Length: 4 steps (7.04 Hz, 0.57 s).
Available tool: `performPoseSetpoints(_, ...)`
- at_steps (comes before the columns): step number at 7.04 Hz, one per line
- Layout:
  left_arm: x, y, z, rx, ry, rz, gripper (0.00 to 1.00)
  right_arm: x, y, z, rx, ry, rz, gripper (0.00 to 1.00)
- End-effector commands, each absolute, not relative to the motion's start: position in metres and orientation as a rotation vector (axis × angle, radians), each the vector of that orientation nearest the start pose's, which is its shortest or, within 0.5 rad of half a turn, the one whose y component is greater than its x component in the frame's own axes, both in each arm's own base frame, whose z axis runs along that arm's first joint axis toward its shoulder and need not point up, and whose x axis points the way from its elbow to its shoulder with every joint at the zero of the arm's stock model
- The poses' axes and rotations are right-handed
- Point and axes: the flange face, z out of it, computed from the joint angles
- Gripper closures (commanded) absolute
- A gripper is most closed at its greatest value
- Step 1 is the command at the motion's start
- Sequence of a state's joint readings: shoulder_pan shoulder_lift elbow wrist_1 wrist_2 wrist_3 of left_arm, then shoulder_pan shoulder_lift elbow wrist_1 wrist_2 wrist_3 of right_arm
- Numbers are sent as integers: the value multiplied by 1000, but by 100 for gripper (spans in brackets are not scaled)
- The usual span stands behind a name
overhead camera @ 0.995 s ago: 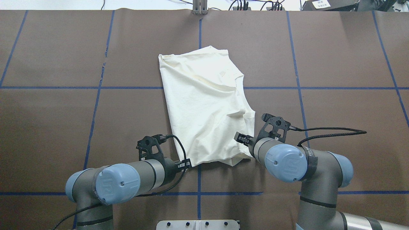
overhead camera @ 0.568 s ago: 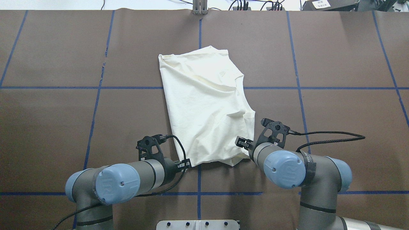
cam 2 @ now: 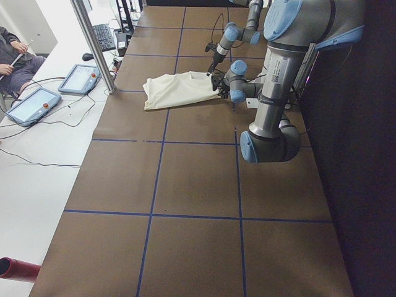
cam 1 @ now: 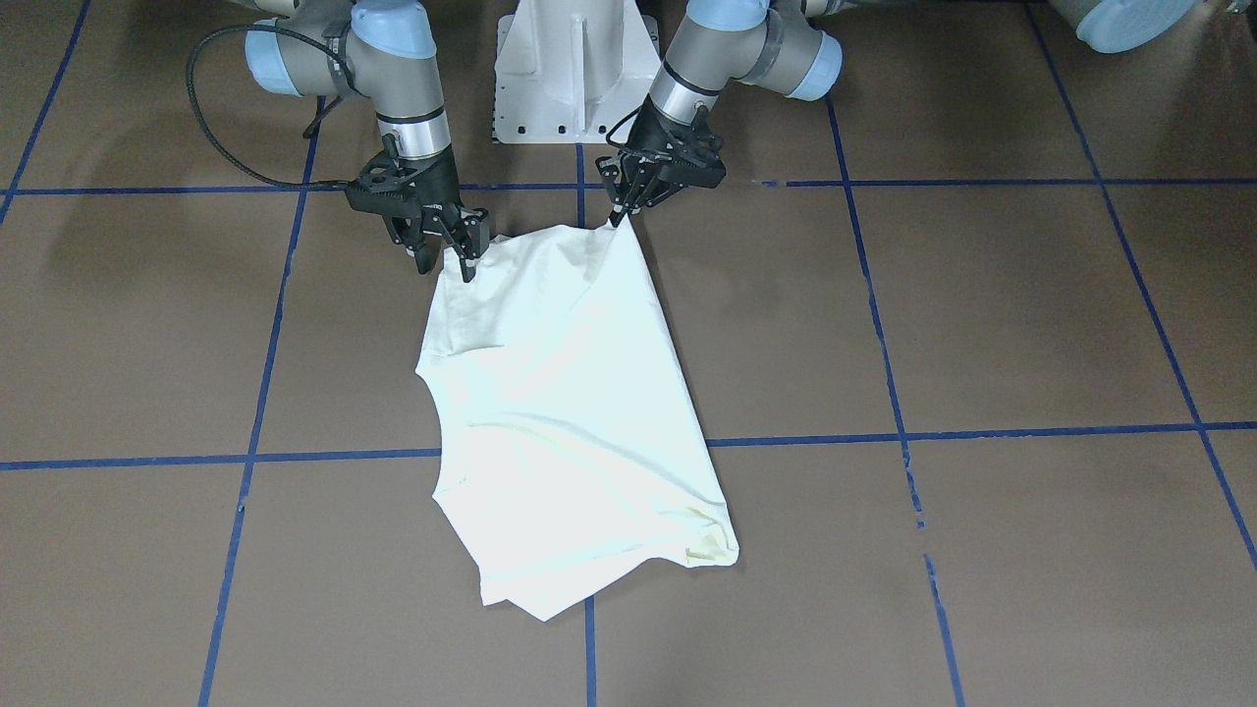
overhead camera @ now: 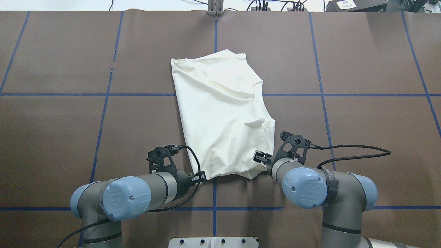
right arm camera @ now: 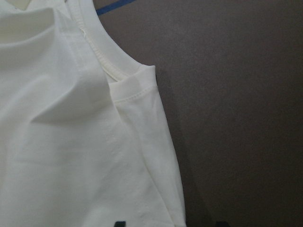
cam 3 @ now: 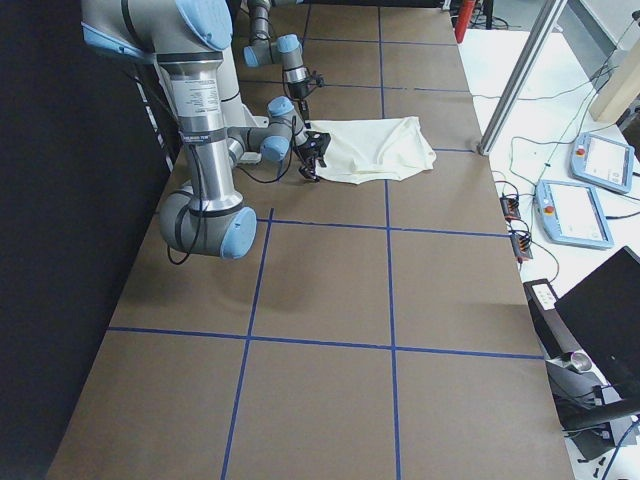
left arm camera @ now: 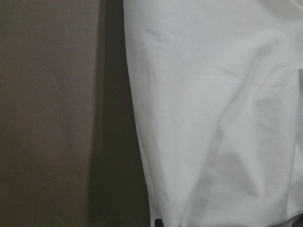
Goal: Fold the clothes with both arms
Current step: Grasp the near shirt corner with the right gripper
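The clothes are one cream-white shirt (cam 1: 570, 412) (overhead camera: 224, 113), folded over with its plain side up, lying flat mid-table. My left gripper (cam 1: 619, 218) (overhead camera: 203, 177) is shut on the shirt's near corner, which is pulled up into a small point. My right gripper (cam 1: 449, 265) (overhead camera: 259, 157) stands low over the other near corner, by the neckline. Its fingers are apart, with the shirt's edge between them. The right wrist view shows the collar seam (right arm camera: 102, 56) and the shirt edge between two dark fingertips. Only plain cloth (left arm camera: 213, 118) and bare table fill the left wrist view. No print shows.
The white pedestal base (cam 1: 574, 59) (overhead camera: 213, 242) stands between the arms at the robot's edge. Blue tape lines (overhead camera: 215, 34) grid the brown table. A metal post (cam 2: 93, 43), pendants (cam 2: 77, 77) and a seated person (cam 2: 15, 55) are beyond the far edge.
My right gripper and wrist have drawn back toward the robot and settled at the shirt's near corner. The left arm has not moved, and the shirt lies as before.
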<state>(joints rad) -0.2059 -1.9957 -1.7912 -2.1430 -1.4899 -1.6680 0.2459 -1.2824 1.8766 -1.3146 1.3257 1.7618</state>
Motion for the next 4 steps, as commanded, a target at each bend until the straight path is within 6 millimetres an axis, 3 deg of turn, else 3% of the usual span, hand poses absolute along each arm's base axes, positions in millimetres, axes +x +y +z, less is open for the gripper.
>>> performPoseSetpoints(1, 575, -264, 255, 138, 1216, -313, 100, -530, -293, 339, 256, -851, 513, 41)
performPoseSetpoints(2, 574, -264, 254, 138, 1217, -313, 100, -531, -292, 338, 250, -854, 521, 73)
performPoseSetpoints(4, 574, -264, 255, 138, 1216, -313, 100, -533, -291, 333, 248, -863, 520, 100)
